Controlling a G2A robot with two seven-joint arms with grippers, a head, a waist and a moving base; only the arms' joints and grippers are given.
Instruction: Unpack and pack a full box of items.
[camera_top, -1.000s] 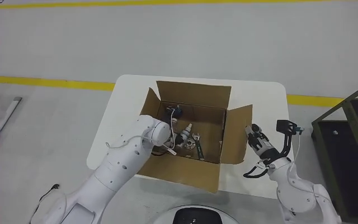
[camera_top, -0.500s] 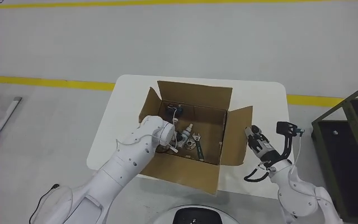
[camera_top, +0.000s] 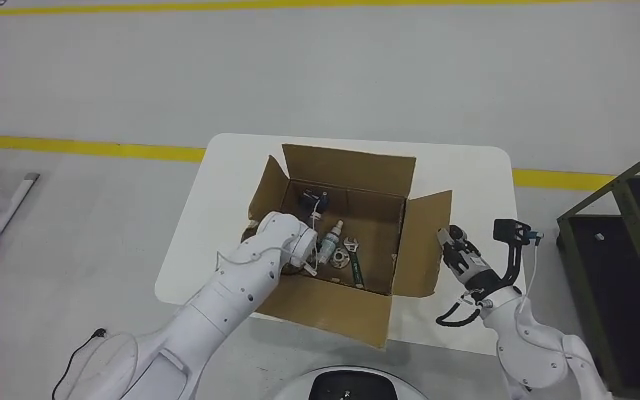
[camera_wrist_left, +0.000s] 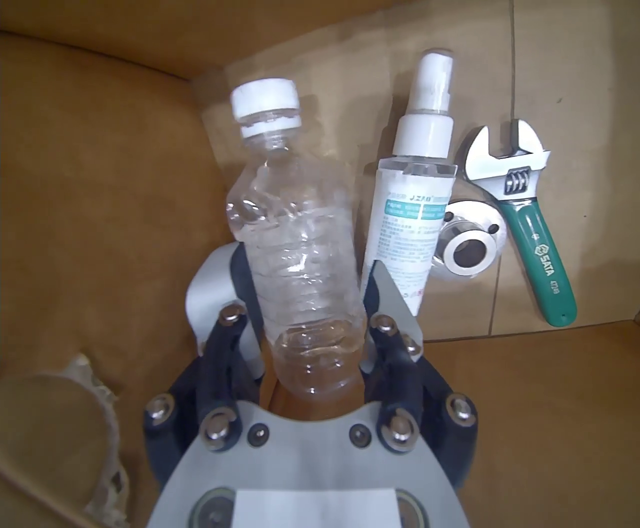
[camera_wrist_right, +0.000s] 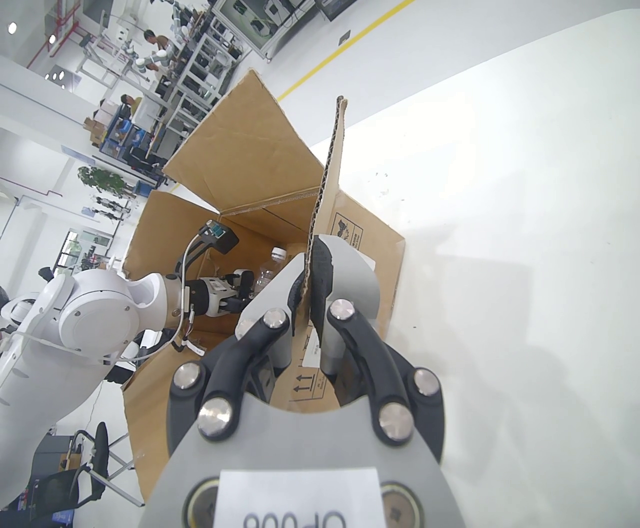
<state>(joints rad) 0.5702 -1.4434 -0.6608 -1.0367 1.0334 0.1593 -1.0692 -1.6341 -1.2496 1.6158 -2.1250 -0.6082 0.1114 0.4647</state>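
Observation:
An open cardboard box (camera_top: 345, 168) stands on the white table (camera_top: 460, 170). Inside it, my left gripper (camera_wrist_left: 307, 280) is closing on the lower body of a clear water bottle (camera_wrist_left: 295, 220) with a white cap, close to the box's left wall. Beside the bottle lie a white spray bottle (camera_wrist_left: 415, 210), a metal flange (camera_wrist_left: 467, 247) and a green-handled wrench (camera_wrist_left: 525, 210). My right gripper (camera_wrist_right: 310, 280) is shut on the edge of the box's right flap (camera_wrist_right: 327, 165), seen from above as the right gripper (camera_top: 450, 246) at the right flap (camera_top: 425, 240).
A loose piece of clear tape or plastic shows on the cardboard near my left gripper. The box's other flaps stand outward. White table shows to the right of the box (camera_wrist_right: 500, 200). A dark rack (camera_top: 610, 250) stands beside the table at the far right.
My left arm has shifted slightly farther over the box, with its gripper now closing on the bottle. The right gripper has stayed on the flap.

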